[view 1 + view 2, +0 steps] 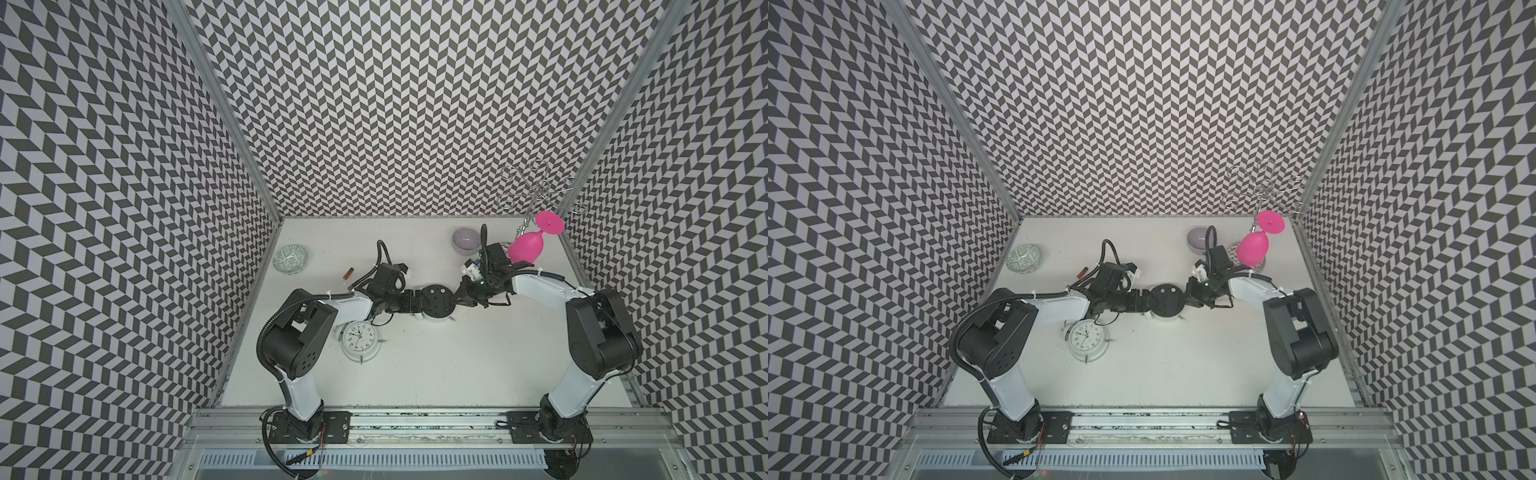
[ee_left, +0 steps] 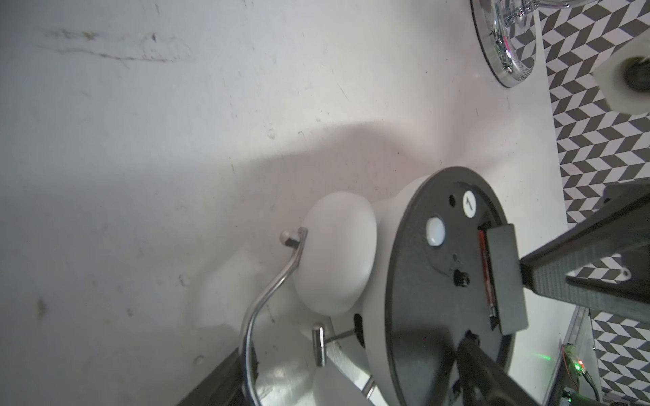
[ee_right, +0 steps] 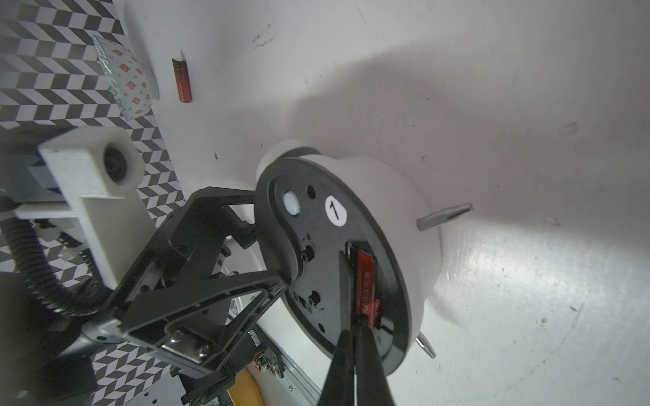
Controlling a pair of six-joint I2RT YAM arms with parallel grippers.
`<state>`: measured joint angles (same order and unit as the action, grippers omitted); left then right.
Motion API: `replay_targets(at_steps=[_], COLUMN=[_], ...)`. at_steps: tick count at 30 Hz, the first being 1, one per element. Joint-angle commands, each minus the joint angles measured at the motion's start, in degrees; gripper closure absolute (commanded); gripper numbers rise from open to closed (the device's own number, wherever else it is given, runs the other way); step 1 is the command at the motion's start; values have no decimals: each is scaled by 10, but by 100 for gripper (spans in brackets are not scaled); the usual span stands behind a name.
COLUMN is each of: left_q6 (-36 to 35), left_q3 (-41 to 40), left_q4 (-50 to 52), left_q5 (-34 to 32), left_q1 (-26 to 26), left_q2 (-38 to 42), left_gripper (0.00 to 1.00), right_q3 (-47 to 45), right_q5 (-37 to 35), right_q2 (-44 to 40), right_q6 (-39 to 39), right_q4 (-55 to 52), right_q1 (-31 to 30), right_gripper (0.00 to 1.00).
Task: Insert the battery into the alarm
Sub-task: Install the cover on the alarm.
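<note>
- Left gripper (image 3: 271, 242) had its jaws spread wide around the white round alarm clock with a black plastic back (image 3: 316, 239). Its fingers touched the rim, clamping it dial-down near the middle of the table (image 1: 457, 374).
- Both wrist views showed the red cylindrical battery (image 3: 365, 281) sitting in the back's open slot. The top views hid it under the arms.
- Right gripper (image 3: 355, 327) was pinched closed, tips on that battery.
- Right wrist and top views caught a loose second red battery (image 3: 182, 81) beside the patterned bowl (image 3: 123, 81) at the far-left corner.
- Second white clock (image 1: 359, 338), dial up left of the middle, showed in top views only.
</note>
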<state>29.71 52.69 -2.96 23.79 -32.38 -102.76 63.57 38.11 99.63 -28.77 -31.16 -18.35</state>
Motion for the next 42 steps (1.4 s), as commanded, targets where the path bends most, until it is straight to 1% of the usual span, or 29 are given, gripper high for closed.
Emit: replay_targets(at_steps=[1, 8, 13, 26, 33, 42], left_q6=[3, 2, 3, 2, 3, 3], left_q3=[4, 5, 6, 4, 4, 4], left_q4=[5, 6, 6, 7, 6, 6], left_q5=[-7, -8, -6, -7, -6, -6], left_q1=[-5, -5, -5, -5, -5, -5], left_q2=[-13, -13, -15, -15, -15, -16], left_gripper=[12, 12, 12, 12, 12, 12], right_q3=[-5, -2, -5, -17, -17, -30], right_q5=[8, -19, -24, 3, -3, 2], right_q2=[-19, -12, -14, -12, -20, -12], right_q6=[-4, 8, 6, -6, 3, -5], right_q4=[19, 4, 8, 41, 38, 63], right_q1=[0, 0, 0, 0, 1, 1], right_gripper=[100, 100, 100, 100, 100, 100])
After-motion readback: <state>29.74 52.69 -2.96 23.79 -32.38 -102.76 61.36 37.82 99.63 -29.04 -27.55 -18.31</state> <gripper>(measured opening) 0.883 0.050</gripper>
